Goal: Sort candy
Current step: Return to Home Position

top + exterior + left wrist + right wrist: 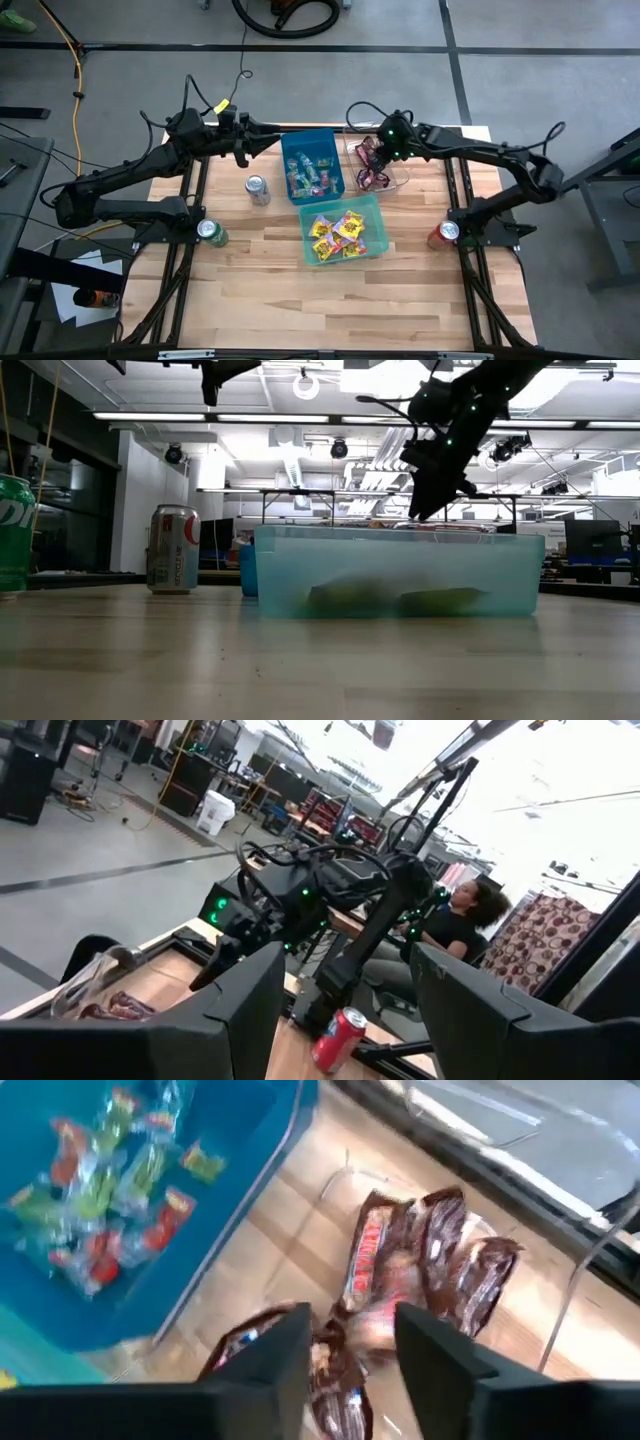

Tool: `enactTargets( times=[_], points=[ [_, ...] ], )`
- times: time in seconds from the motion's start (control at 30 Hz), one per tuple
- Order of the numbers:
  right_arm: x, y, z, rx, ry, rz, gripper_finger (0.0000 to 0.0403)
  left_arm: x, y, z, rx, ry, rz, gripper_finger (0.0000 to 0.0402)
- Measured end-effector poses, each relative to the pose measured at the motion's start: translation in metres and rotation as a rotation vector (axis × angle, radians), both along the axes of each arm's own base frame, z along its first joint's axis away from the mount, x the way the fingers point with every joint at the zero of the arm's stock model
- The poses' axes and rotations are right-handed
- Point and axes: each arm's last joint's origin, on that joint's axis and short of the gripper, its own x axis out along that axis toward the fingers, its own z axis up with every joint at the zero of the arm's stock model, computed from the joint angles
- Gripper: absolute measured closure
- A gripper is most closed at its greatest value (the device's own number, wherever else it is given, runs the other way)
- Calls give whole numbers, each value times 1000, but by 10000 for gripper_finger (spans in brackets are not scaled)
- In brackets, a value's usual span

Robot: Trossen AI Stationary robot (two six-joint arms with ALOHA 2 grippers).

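The candy lies sorted in three containers. Small green and red pieces fill a blue bin [312, 165] [110, 1180]. Yellow packets lie in a teal bin [345, 228] [400, 575]. Dark maroon wrappers [375, 165] [400, 1270] are heaped in a clear tray. My right gripper [372, 150] [350, 1345] [425, 500] hangs open just above the maroon heap, pointing down, with nothing between its fingers. My left gripper [268, 143] [345, 1005] is half open in the air beside the blue bin's far left corner.
A silver can [257, 189] [173, 550] stands left of the blue bin. A green can [211, 233] sits by the left arm's base and a red can [443, 234] [338, 1038] by the right arm's. Bare wood stretches along the near edge. A person [455, 925] sits beyond the table.
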Motion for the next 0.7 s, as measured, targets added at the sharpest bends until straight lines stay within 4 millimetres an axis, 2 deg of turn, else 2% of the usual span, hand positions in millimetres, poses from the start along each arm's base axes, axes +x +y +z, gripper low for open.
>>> enactTargets(
  times=[0.1, 0.17, 0.33, 0.43, 0.53, 0.63, 0.7],
  points=[
    [2, 2, 5, 8, 35, 47, 227, 0, 0, 0, 12, 2, 3, 197],
    [3, 3, 19, 10, 10, 90, 208, 0, 1, 0, 30, 5, 7, 197],
    [-2, 12, 80, -43, -221, 215, 199, 0, 1, 0, 44, 9, 7, 197],
    [-10, 24, 114, -98, -380, 324, 205, 0, -1, -2, 38, 30, -37, 197],
    [-17, 42, 136, -126, -533, 451, 221, 3, -8, -7, 53, 75, -126, 202],
    [-20, 62, 145, -121, -637, 538, 253, 9, -22, -16, 79, 97, -203, 228],
    [-19, 75, 144, -114, -666, 585, 287, 13, -32, -27, 77, 108, -214, 261]
  ],
)
